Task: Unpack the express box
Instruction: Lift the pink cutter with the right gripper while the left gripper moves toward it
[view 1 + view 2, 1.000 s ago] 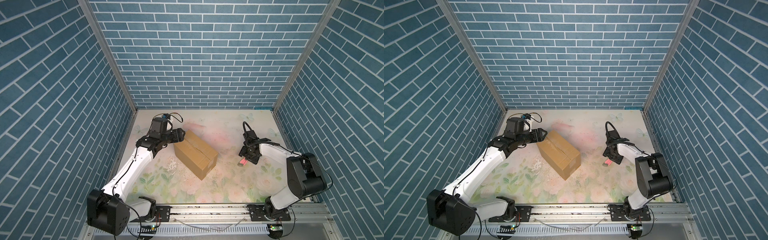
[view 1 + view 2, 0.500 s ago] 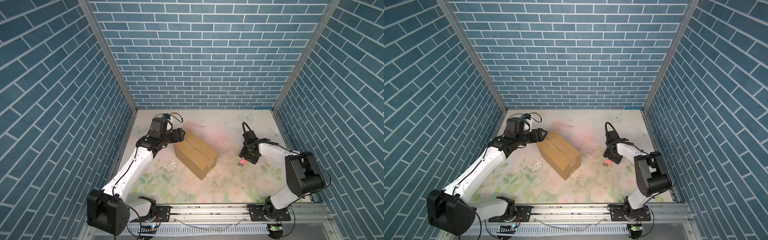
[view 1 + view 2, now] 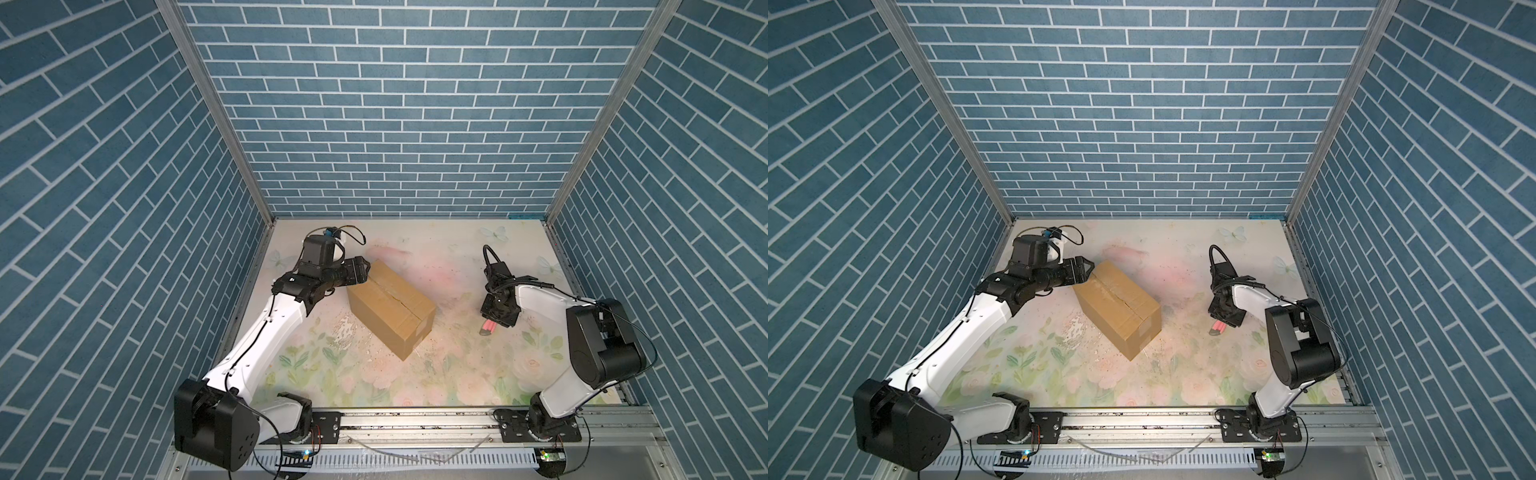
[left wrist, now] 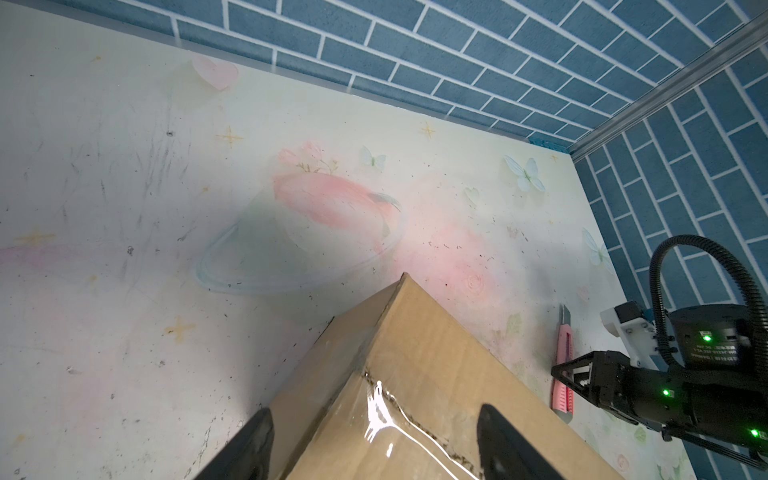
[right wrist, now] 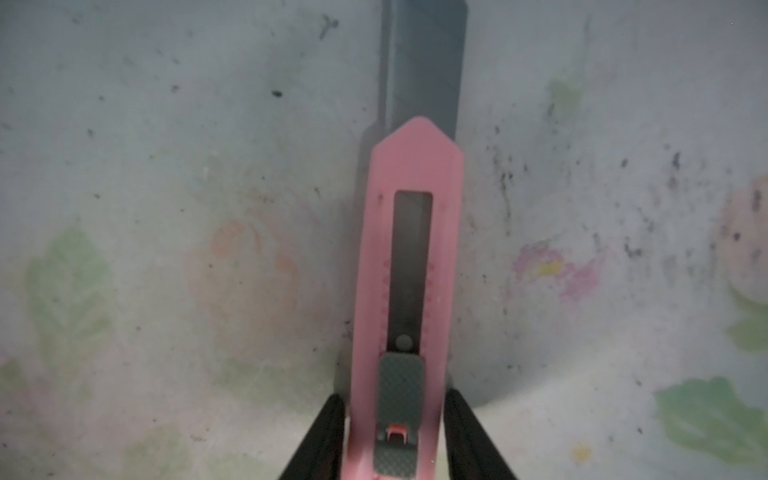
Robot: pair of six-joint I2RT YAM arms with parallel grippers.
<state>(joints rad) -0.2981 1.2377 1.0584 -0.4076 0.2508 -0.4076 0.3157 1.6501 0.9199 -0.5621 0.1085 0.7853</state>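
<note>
The express box (image 3: 390, 307) (image 3: 1117, 309), a brown taped carton, lies diagonally in the middle of the floral mat, flaps shut. My left gripper (image 3: 365, 268) (image 3: 1088, 268) is open at its far left end. In the left wrist view the fingers straddle the box's (image 4: 436, 374) taped corner around the left gripper (image 4: 374, 413), apart from it. At the right, the right gripper (image 3: 496, 318) (image 3: 1225, 318) points down onto a pink knife (image 3: 488, 328) (image 3: 1217, 329) (image 4: 563, 365). In the right wrist view the right gripper (image 5: 395, 409) presses both sides of the knife (image 5: 411, 249), which lies flat with its grey blade (image 5: 424, 62) out.
Blue brick walls (image 3: 395, 124) close in the mat (image 3: 415, 374) at the back and both sides. A metal rail (image 3: 415, 419) carrying both arm bases runs along the front edge. A scuffed white patch (image 3: 345, 328) marks the mat beside the box.
The right gripper's jaws have closed in onto the pink knife. The left arm and the box have not moved; the knife has shifted slightly.
</note>
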